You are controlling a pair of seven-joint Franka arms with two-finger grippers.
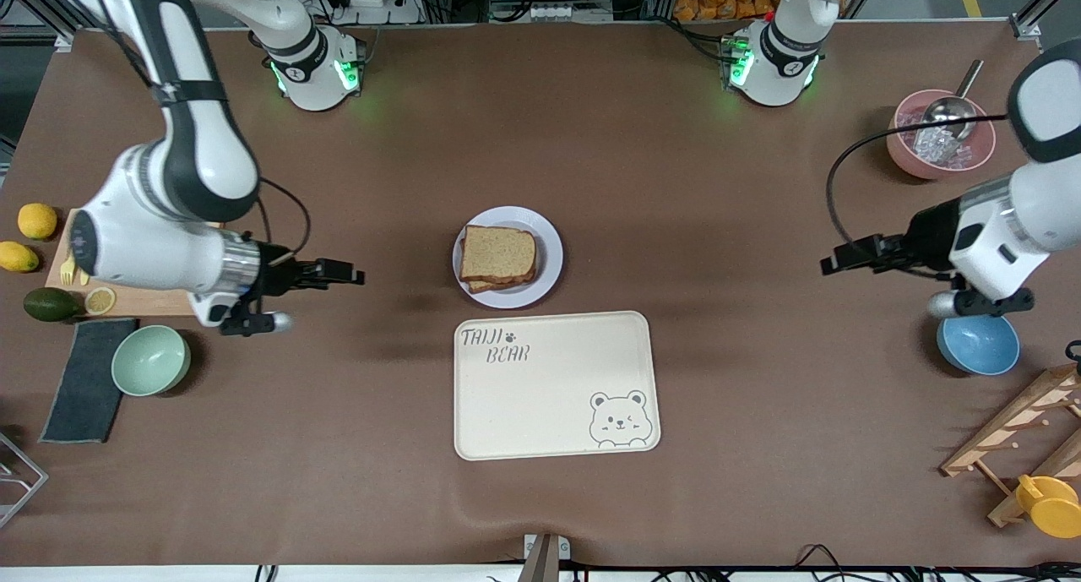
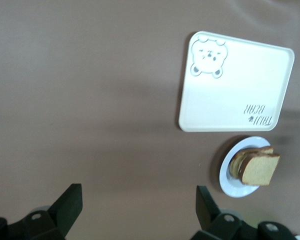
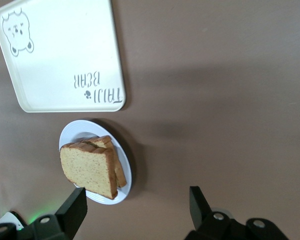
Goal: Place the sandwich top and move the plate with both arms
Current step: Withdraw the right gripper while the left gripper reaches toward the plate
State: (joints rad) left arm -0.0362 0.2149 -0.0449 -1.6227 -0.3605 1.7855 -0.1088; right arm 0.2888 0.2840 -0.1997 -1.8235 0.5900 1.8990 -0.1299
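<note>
Brown table (image 1: 676, 185): sandwich top (image 1: 498, 253) lay on stack on plate (image 1: 549, 252), just beside tray (image 1: 553, 388). Left tool (image 1: 832, 263) and right tool (image 1: 350, 274) spread, empty, well apart from plate. Advised gripping rim from both ends, lifting level.

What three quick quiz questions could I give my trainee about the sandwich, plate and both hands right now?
1. True or false: the top slice already lies on the sandwich, on the plate.
2. Multiple choice: compared with the plate, the bear tray lies A) farther from the front camera, B) nearer to the front camera, C) under it.
3. Fill in: the left hand and the right hand both hang over bare table with fingers ____, holding nothing.

Key: 1 true; 2 B; 3 open.
</note>
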